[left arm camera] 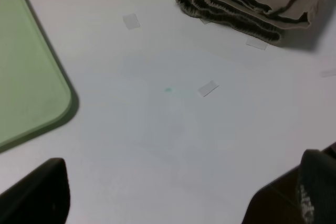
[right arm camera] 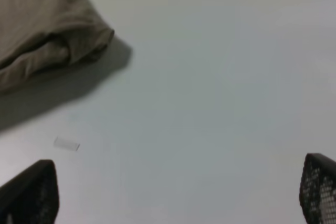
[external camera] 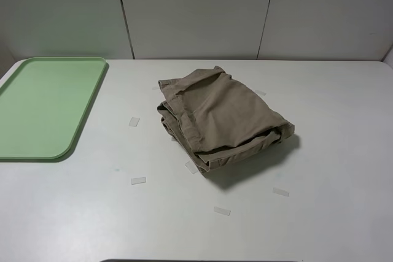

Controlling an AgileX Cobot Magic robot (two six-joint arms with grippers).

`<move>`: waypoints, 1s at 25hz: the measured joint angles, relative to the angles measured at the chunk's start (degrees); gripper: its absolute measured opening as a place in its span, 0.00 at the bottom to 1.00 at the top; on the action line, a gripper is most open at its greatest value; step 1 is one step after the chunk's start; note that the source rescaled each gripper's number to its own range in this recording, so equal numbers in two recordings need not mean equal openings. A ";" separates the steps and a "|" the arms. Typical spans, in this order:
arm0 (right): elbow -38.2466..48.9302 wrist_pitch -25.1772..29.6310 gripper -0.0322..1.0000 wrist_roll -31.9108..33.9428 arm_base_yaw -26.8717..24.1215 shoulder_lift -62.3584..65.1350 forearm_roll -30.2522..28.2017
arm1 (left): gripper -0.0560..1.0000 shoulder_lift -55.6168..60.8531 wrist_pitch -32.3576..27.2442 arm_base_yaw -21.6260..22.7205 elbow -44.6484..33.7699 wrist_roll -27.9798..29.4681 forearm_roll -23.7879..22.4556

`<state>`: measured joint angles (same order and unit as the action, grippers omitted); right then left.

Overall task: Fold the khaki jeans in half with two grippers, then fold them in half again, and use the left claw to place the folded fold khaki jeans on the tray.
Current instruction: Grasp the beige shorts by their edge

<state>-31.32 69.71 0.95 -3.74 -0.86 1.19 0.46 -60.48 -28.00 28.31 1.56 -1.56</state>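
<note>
Both folds look finished: the khaki jeans [external camera: 221, 118] lie as a compact bundle of several layers near the middle of the white surface [external camera: 331, 200], with stacked hems and waistband showing along the near edge. Nothing grips them. The bundle is a little skewed and its layers do not line up exactly, but it reads as folded twice. By my judgement only the last step remains: carrying the bundle to the tray [external camera: 37, 108], which sits well apart at the left edge of the surface with nothing on it. A few small tape strips [external camera: 138, 181] are stuck to the surface around the bundle. The left gripper [left arm camera: 173, 190] hangs above bare surface between the tray and the jeans, its jaws spread wide and holding nothing. The right gripper [right arm camera: 174, 190] is likewise wide open and empty, off the bundle's other side. Neither arm shows in the high view.
</note>
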 joint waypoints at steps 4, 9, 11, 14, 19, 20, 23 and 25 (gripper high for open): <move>0.00 0.10 1.00 0.00 0.00 1.10 -5.80 | 0.90 0.00 0.00 0.00 0.00 -0.05 0.00; 0.44 -2.17 1.00 0.00 0.00 1.16 -8.27 | 0.90 0.00 0.00 0.00 0.00 -0.05 0.00; 1.09 -5.96 1.00 0.00 0.00 1.22 -7.02 | 0.90 0.00 0.00 0.00 0.00 -0.05 0.00; 2.62 -10.19 1.00 0.63 0.00 1.29 -4.64 | 0.90 0.00 0.00 0.00 0.00 -0.05 0.00; 3.03 -10.80 1.00 0.84 0.00 1.29 -3.05 | 0.90 0.00 0.00 0.00 0.00 -0.05 0.00; 3.03 -10.80 1.00 0.84 0.00 1.29 -2.72 | 0.90 0.00 0.00 0.00 0.00 -0.05 0.00; 3.03 -10.80 1.00 0.87 0.49 1.29 -2.53 | 0.90 0.00 0.00 0.00 0.00 -0.05 0.00; 3.03 -10.80 1.00 0.87 0.82 1.29 -2.53 | 0.90 0.00 0.00 0.00 0.00 -0.05 0.00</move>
<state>-28.29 58.92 1.82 -2.92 0.43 -1.34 0.46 -60.48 -28.00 28.31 1.51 -1.56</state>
